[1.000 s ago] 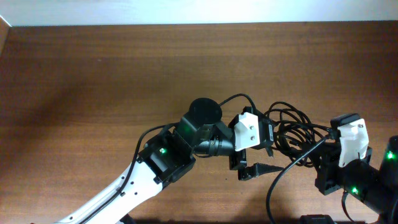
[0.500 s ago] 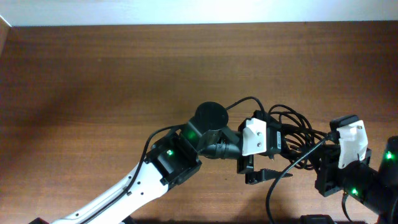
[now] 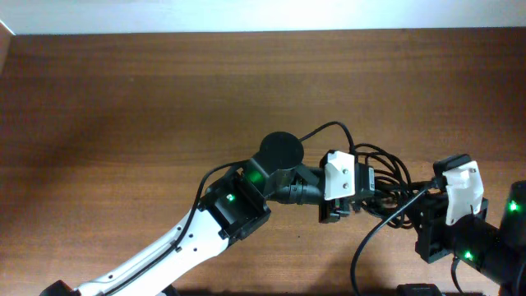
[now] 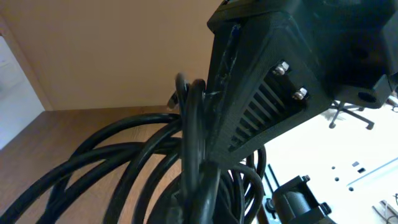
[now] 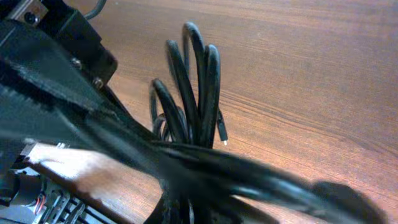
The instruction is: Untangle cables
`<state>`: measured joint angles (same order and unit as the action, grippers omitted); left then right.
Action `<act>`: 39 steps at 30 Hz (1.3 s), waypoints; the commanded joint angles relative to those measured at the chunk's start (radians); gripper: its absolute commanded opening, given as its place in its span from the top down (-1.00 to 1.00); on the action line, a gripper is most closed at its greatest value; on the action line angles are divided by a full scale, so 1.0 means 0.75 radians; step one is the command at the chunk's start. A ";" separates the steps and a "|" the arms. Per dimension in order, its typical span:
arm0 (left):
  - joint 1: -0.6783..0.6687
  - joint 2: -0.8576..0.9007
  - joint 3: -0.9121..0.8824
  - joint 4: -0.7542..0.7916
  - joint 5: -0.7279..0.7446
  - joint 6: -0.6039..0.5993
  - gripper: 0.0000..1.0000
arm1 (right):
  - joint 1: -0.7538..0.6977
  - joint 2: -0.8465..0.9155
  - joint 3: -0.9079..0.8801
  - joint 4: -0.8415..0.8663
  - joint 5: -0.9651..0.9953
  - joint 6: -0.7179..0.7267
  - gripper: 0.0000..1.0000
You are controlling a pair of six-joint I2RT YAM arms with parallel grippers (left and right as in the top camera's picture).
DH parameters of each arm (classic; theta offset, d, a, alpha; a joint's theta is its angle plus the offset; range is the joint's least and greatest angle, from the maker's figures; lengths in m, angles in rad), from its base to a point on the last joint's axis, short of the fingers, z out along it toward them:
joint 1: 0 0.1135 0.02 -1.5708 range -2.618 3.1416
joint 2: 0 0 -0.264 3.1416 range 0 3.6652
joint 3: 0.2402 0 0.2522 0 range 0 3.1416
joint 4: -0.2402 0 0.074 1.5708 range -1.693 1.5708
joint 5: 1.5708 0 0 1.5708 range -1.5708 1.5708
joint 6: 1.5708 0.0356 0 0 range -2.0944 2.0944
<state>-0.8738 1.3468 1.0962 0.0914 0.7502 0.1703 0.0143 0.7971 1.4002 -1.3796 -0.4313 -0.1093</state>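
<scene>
Where my two arms meet, the left claw (image 3: 347,209) is clamped on one tangled bundle of cables (image 3: 388,174) at the desk's (image 3: 123,99) right side; the right claw (image 3: 442,179) beside it: grip indeterminable.

Left arm (image 3: 205,234) stretches rightward with its fingers (image 3: 333,215) pinched together, while right arm (image 3: 472,238) sits folded nearby.
</scene>
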 commanded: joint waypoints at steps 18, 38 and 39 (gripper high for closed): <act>0.089 0.005 0.012 -0.283 -0.617 -0.661 1.00 | -0.002 -0.006 -0.004 0.009 -0.036 -0.008 0.92; 0.230 -0.163 0.012 -0.389 -0.612 -1.195 1.00 | -0.002 -0.007 0.006 0.248 -0.128 0.092 0.92; 0.230 -0.163 0.012 -0.396 -0.612 -1.195 1.00 | -0.002 -0.007 0.006 0.280 -0.128 0.137 0.92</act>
<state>-0.7292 1.2396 1.1118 -0.1852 0.3790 -0.7094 0.0147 0.8116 1.3773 -1.2194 -0.5179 -0.0742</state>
